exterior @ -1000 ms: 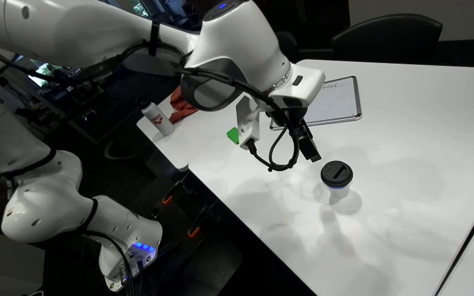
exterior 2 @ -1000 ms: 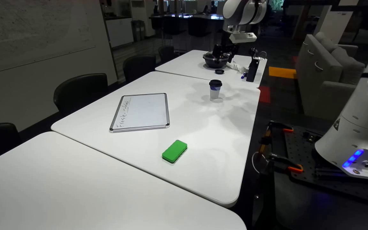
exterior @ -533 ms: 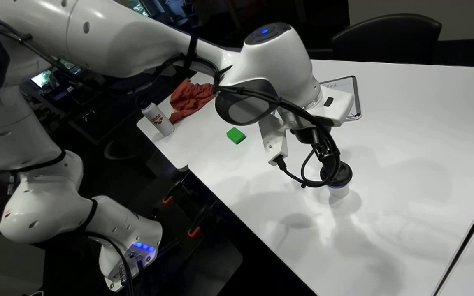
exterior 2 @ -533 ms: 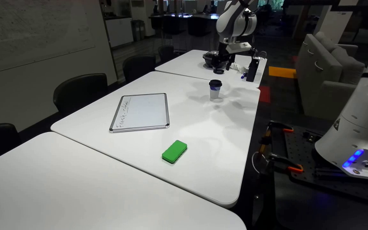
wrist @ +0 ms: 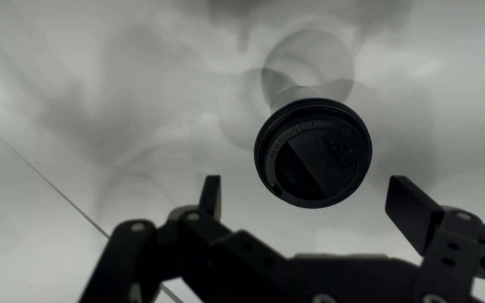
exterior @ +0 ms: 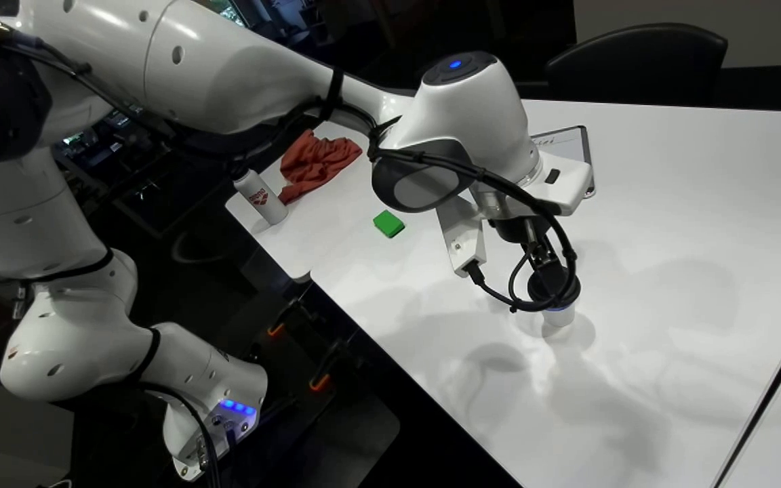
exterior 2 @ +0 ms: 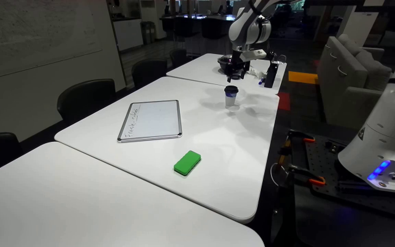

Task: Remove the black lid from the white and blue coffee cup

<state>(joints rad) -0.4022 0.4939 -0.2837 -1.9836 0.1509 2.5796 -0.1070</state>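
Note:
The white and blue coffee cup (exterior 2: 230, 100) stands upright on the table, and it also shows in an exterior view (exterior: 558, 316). The black lid (exterior 2: 231, 89) sits on top of it. In the wrist view the round black lid (wrist: 313, 153) lies between and just beyond the open fingers, with a gap on both sides, and hides most of the cup (wrist: 291, 97). My gripper (wrist: 305, 181) is open and empty. In an exterior view the gripper (exterior 2: 236, 78) is above the lid, apart from it. In an exterior view the gripper and its cables cover part of the lid.
A whiteboard (exterior 2: 153, 120) and a green eraser (exterior 2: 187, 162) lie on the same table (exterior 2: 214, 171). A dark bowl (exterior 2: 224, 61) and a black bottle (exterior 2: 271, 75) stand on the far table. A red cloth (exterior: 319, 163) and a white bottle (exterior: 260, 196) also show.
The arm has moved over toward the cup and come lower, with the gripper now above the lid. The cup, lid, whiteboard and eraser have not moved.

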